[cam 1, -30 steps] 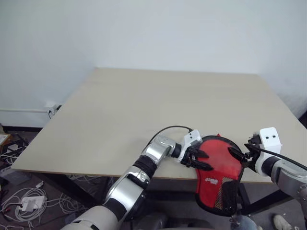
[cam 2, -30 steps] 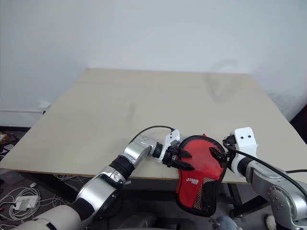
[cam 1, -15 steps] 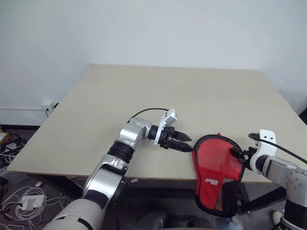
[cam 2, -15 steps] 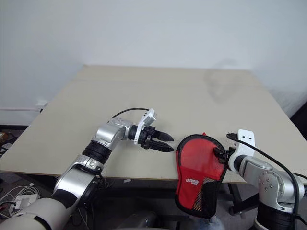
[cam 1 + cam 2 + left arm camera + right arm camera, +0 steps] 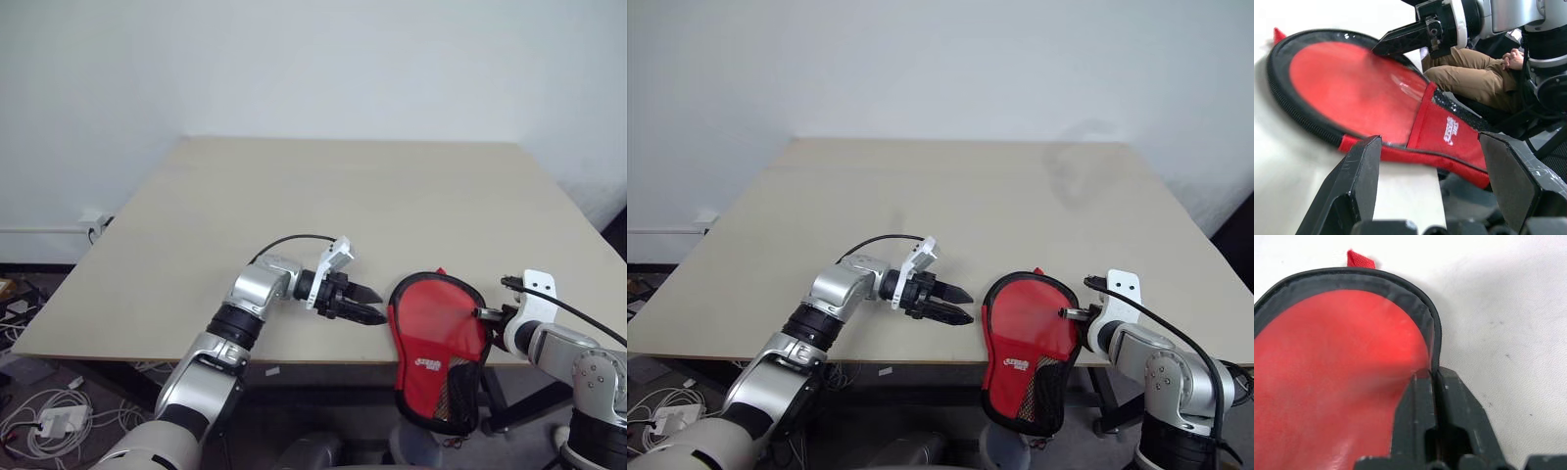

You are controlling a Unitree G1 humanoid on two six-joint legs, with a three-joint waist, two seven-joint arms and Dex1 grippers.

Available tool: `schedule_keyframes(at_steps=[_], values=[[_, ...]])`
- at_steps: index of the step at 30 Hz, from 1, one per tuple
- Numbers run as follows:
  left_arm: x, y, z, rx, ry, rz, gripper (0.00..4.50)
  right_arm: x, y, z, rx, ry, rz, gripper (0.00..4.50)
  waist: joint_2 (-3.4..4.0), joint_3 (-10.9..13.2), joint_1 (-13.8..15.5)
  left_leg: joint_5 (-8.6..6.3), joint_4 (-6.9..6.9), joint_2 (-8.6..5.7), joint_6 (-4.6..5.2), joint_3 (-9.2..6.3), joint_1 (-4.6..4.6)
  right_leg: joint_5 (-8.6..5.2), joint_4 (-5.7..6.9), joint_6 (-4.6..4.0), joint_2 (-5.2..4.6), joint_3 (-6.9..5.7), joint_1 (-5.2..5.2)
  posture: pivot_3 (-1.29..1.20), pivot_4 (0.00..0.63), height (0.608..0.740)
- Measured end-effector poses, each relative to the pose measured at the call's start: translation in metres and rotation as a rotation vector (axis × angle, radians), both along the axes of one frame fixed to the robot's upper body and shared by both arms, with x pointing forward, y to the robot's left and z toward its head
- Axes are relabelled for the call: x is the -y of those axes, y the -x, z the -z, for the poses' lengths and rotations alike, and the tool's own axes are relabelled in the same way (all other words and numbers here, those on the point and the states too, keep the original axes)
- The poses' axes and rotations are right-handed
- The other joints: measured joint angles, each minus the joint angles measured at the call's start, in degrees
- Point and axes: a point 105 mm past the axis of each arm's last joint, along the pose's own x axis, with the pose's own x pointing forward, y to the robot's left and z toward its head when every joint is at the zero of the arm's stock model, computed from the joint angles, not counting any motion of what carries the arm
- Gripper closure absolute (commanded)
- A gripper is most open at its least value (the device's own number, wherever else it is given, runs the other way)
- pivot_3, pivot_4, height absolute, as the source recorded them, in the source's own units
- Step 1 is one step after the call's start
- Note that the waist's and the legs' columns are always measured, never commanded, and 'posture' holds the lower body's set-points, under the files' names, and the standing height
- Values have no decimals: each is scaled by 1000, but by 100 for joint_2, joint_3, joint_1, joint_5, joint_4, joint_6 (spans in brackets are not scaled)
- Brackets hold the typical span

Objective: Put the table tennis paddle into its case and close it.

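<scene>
Held above the pale desk (image 5: 294, 196), the left arm points to the right. Its left gripper (image 5: 361, 303) has its black fingers (image 5: 1356, 186) spread wide with nothing between them. It sits just left of the case (image 5: 436, 333) and does not touch it.

The red case has a black edge and rests at the near edge of the desk, right of the middle. Its round part lies flat on the desk. Its narrow part, with a white logo and a mesh pocket, hangs down over the near edge. A small red tab sticks out at its far end.

The right gripper (image 5: 487, 314) is at the right rim of the case. Its two fingers (image 5: 1449, 426) are pinched tight together on the black edge there. I cannot tell if the paddle is inside.
</scene>
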Motion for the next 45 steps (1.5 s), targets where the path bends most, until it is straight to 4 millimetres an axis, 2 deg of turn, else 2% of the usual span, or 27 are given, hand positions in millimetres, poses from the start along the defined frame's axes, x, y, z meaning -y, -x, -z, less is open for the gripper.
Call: schedule_keyframes(at_steps=[5, 7, 11, 16, 21, 24, 27, 30, 32, 34, 35, 36, 43, 45], values=[[0, 2, 4, -34, -12, -16, 1146, -12, -11, -4, 73, -40, 43, 4458, 10, 7, -75, 6, -1, -1, -10, -1, 1, 8, 14, -11, 23, 40, -24, 0, 0, 740], [3, 3, 4, -39, -8, -12, 1146, -18, -27, -16, 147, -37, 73, 4458, 29, 18, -129, 7, -2, -7, -10, 1, 0, 19, 26, -5, 31, 64, -39, 0, 0, 740], [4, 6, 5, -69, -7, -11, 1146, -16, -53, -46, 292, -19, 171, 4458, 33, 21, -127, 34, -5, -3, -53, -2, 0, 42, 28, -16, 73, 111, -62, 0, 0, 740], [1, 8, 6, -87, -22, -18, 1146, -14, -78, -57, 359, 3, 252, 4458, 35, 23, -159, 48, -20, 0, -75, -4, 0, 50, 32, -28, 88, 124, -81, 0, 0, 740], [1, 13, 5, -114, -17, -29, 1146, -41, -111, -78, 421, -63, 232, 4458, 40, 25, -288, 67, -44, 9, -105, -8, 3, 59, 36, -45, 100, 125, -95, 0, 0, 740], [1, 13, 5, -116, -23, -37, 1146, -52, -125, -85, 447, -77, 219, 4458, 40, 25, -318, 73, -60, 11, -115, -8, 18, 60, 36, -46, 104, 125, -91, 0, 0, 740], [0, 13, 6, -116, -34, -55, 1146, -61, -133, -77, 428, -89, 210, 4458, 40, 25, -317, 81, -84, 7, -127, -5, 40, 60, 34, -47, 106, 127, -80, 0, 0, 740], [0, 14, 6, -127, -31, -66, 1146, -70, -136, -59, 374, -61, 186, 4458, 39, 24, -322, 84, -105, 8, -132, -1, 57, 59, 33, -48, 106, 135, -74, 0, 0, 740], [0, 13, 6, -128, -29, -73, 1146, -78, -131, -40, 303, -26, 144, 4458, 37, 23, -325, 87, -120, 14, -137, -2, 65, 59, 30, -49, 104, 137, -74, 0, 0, 740], [0, 12, 6, -124, -27, -80, 1146, -87, -118, -10, 198, 7, 87, 4458, 37, 23, -339, 91, -135, 22, -147, -4, 69, 57, 30, -52, 106, 144, -79, 0, 0, 740], [0, 12, 6, -121, -29, -84, 1146, -90, -113, 1, 165, 15, 74, 3999, 38, 23, -353, 92, -138, 24, -151, -8, 68, 57, 31, -57, 107, 151, -82, 0, 0, 740], [0, 11, 6, -114, -31, -91, 1146, -92, -111, 2, 163, 15, 68, 3817, 40, 24, -378, 93, -139, 26, -156, -11, 68, 55, 35, -60, 108, 153, -83, 0, 0, 740], [0, 0, 5, -76, -11, -155, 1146, -97, -106, -7, 191, 30, 4, 1372, 39, 23, -446, 94, -136, 31, -162, -19, 69, 59, 35, -66, 111, 145, -80, 0, 0, 740], [-3, -3, 7, -71, -2, -171, 1146, -94, -108, -19, 240, 37, 0, 1372, 40, 23, -436, 94, -132, 29, -162, -23, 66, 59, 35, -66, 109, 139, -79, 0, 0, 740]])
